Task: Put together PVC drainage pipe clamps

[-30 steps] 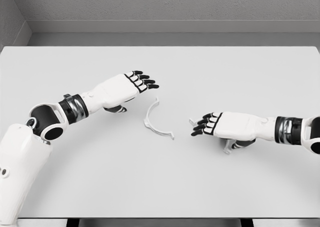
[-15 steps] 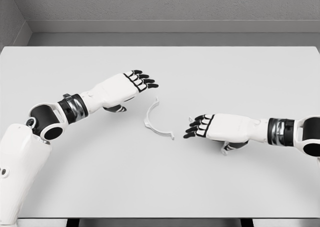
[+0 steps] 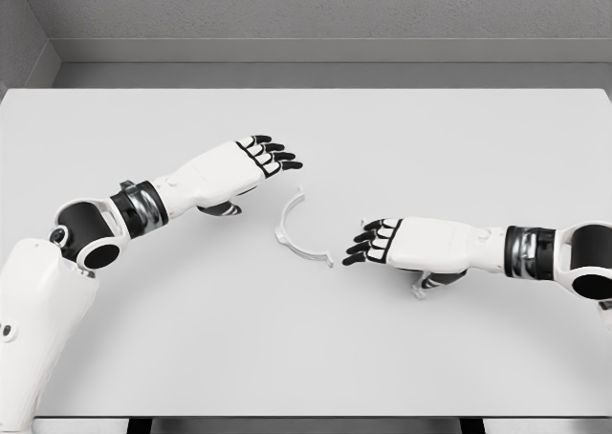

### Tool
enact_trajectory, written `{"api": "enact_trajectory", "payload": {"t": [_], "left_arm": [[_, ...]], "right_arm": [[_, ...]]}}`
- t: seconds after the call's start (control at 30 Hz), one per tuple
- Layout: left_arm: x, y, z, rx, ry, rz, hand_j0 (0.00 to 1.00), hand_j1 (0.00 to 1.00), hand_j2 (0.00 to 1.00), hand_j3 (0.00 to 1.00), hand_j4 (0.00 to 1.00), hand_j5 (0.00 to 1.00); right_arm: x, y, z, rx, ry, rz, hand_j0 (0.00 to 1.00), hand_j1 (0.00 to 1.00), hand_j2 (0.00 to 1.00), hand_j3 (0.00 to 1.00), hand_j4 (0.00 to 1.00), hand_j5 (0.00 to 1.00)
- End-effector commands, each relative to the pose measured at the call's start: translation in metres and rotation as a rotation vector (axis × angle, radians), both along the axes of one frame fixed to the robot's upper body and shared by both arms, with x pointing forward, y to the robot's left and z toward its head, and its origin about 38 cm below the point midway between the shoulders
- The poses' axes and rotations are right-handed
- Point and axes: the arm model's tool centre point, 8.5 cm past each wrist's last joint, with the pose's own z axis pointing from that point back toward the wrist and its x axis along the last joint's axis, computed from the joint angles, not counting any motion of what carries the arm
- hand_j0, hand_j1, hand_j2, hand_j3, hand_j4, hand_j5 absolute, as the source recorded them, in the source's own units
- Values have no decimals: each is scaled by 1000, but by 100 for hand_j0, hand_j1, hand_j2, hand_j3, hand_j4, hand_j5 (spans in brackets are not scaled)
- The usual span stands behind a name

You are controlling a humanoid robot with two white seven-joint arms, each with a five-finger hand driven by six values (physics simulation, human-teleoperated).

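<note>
Right hand (image 3: pixel 382 243) closes in on the clamp half (image 3: pixel 295 227)
It has slid left, holding the other half; left hand (image 3: pixel 251 163) unchanged, open

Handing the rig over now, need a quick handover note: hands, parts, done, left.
Left hand: open, palm down, holds nothing, hovering up-left of the white curved half-ring pipe clamp piece.
Right hand: holding the second clamp half, fingers extended toward the first, fingertips close to its lower end; contact not discernible.
Clamp piece lies flat on the white table, mid-table between the hands. The second half peeks out under the right hand, mostly hidden.
Done: nothing joined.
Left: bring the held half to the one on the table and join them.
</note>
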Motion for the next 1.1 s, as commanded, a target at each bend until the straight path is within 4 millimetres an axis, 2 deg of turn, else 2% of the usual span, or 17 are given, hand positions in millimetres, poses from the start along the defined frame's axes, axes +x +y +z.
{"api": "enact_trajectory", "payload": {"t": [0.0,1.07], "left_arm": [[0,0,1,-7,1,1,100,100,100,100,100,100],[-1,4,1,-8,0,10,100,100,100,100,100,100]], "right_arm": [[0,0,0,7,3,-2,100,100,100,100,100,100],[7,10,9,29,-25,9,100,100,100,100,100,100]]}}
